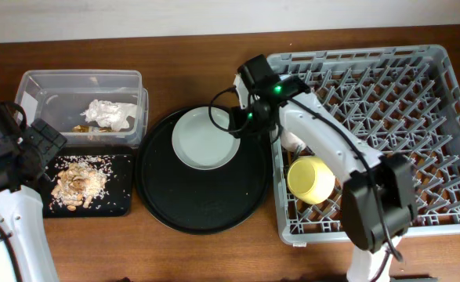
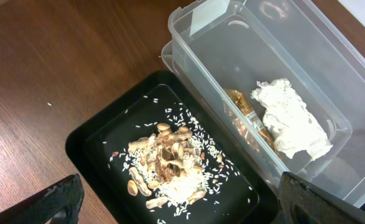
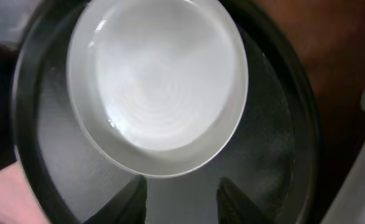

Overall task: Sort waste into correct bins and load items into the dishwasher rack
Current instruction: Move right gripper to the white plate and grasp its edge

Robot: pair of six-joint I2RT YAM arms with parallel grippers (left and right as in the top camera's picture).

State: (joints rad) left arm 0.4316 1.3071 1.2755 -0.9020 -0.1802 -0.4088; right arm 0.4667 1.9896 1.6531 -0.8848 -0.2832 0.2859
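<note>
While the right gripper (image 3: pixel 182 200) is held over the round black tray (image 1: pixel 206 205), the pale grey-green plate (image 3: pixel 157 81) is seen at 12 o'clock from its fingertips, just beyond them. Whether the rim is touched cannot be told, as the tips are blurred. The plate is set toward the tray's 12 o'clock edge, and bare tray is shown from 3 through 9 o'clock. The dishwasher rack (image 1: pixel 418 70) is placed just beside it at 3 o'clock. The right jaws are parted moderately, and nothing is gripped. The left gripper (image 2: pixel 194 202) is spread wide and empty above the black rectangular tray (image 2: pixel 89 146) of food scraps (image 2: pixel 166 168).
</note>
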